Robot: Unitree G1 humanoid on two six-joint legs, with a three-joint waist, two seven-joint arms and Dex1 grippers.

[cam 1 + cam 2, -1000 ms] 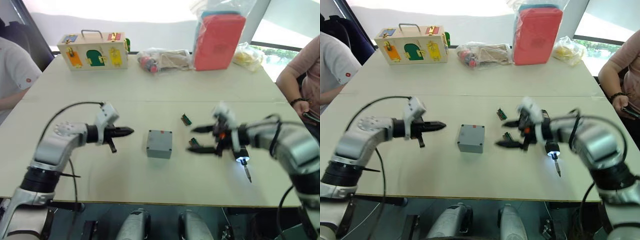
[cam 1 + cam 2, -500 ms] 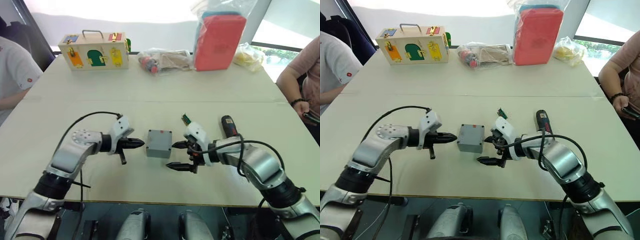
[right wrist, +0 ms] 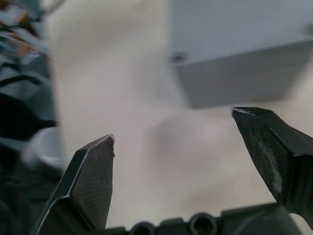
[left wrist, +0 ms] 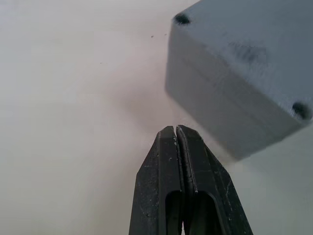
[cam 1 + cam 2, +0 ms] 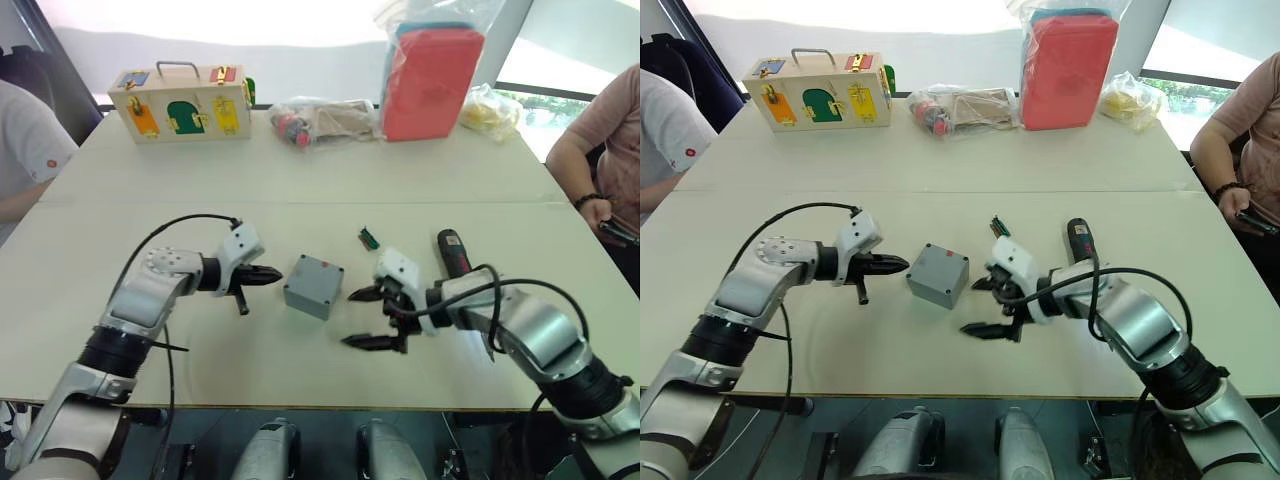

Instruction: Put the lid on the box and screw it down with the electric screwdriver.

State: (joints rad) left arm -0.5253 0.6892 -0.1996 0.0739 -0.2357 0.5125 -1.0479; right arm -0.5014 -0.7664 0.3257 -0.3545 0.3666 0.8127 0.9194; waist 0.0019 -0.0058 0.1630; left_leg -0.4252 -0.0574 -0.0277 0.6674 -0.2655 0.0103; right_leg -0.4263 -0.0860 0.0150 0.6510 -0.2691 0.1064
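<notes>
Left gripper (image 5: 272, 273) closed beside lidded box (image 5: 313, 286), right gripper (image 5: 367, 318) spread

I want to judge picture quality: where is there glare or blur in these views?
Left eye view: the window behind the table is blown out white. Left wrist view: the fingers are sharp, the box soft. Right wrist view: the box is blurred.

Bright daylight pours from the windows along the top of both head views, blowing that strip out to white glare. Soft, faint shadows lie under the arms. The right wrist view is blurred throughout, its upper left especially smeared.
</notes>
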